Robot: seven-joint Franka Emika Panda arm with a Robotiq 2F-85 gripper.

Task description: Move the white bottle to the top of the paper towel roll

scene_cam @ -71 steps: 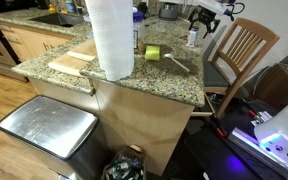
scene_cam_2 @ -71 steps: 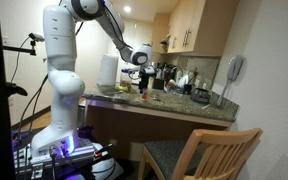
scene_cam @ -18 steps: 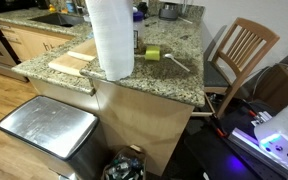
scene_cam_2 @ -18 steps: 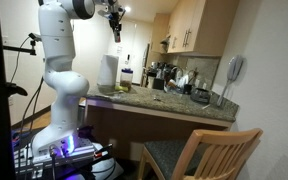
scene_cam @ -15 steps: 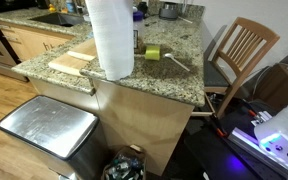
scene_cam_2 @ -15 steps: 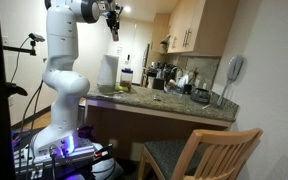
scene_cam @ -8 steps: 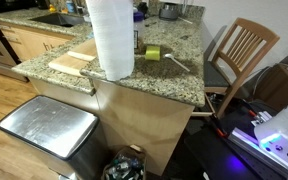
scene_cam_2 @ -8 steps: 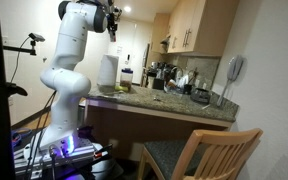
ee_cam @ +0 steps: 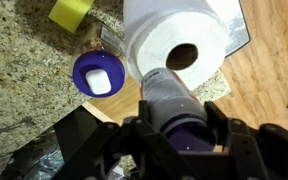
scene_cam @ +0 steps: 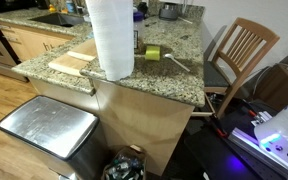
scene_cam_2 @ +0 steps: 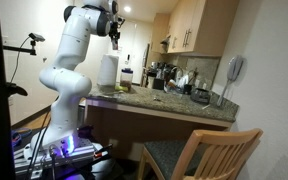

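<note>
In the wrist view my gripper (ee_cam: pixel 174 128) is shut on the white bottle (ee_cam: pixel 167 95), a pale cylinder with a purple end facing the camera. Both fingers press its sides. Directly below it stands the paper towel roll (ee_cam: pixel 179 45), seen from above with its dark core hole showing. In an exterior view the gripper (scene_cam_2: pixel 113 32) hangs high over the roll (scene_cam_2: pixel 107 70), with a clear gap between bottle and roll top. The roll (scene_cam: pixel 111 38) stands upright near the counter's corner; the gripper is out of that view.
A purple-lidded jar (ee_cam: pixel 97 75) stands on the granite counter (scene_cam: pixel 174 82) beside the roll. A yellow-green cup (scene_cam: pixel 151 53), a white utensil (scene_cam: pixel 176 63) and a cutting board (scene_cam: pixel 72 62) lie nearby. A steel bin (scene_cam: pixel 49 130) and a wooden chair (scene_cam: pixel 239 50) stand by the counter.
The arm has swung over, and the gripper has risen high above the roll, now holding the bottle. The counter items have not moved.
</note>
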